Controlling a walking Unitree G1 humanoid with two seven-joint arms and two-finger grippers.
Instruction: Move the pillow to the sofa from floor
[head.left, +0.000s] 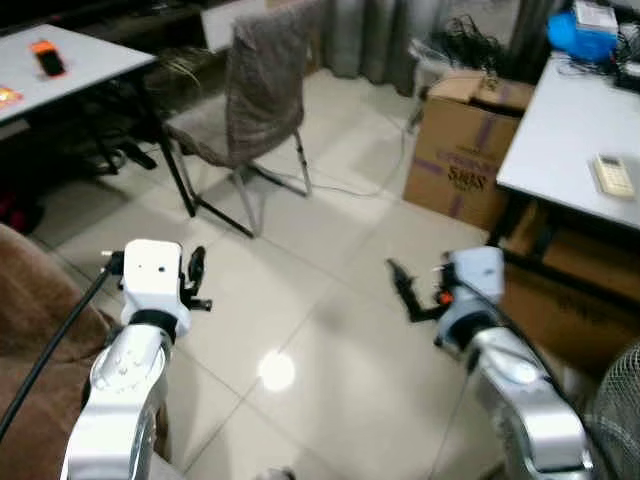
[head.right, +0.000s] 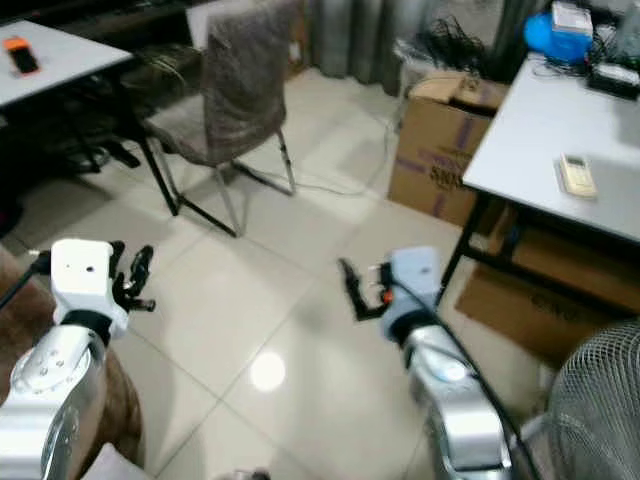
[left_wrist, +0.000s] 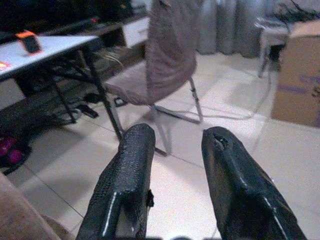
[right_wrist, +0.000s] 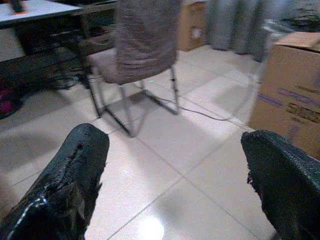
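We hold both arms out over the bare tile floor (head.left: 330, 330). Our left gripper (left_wrist: 172, 185) at lower left has a narrow gap between its fingers; our right gripper (right_wrist: 177, 185) at lower right is spread wide, both empty. Only a corner of the grey pillow is in sight at the bottom left; the brown sofa (head.left: 30, 320) edges the lower left. A pillow should be light and soft, so we would pinch a corner or edge deeply.

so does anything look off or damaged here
The left pad of the right claw looks cracked and torn along its surface. A loose cable trails across the floor by the chair. Otherwise nothing stands out.
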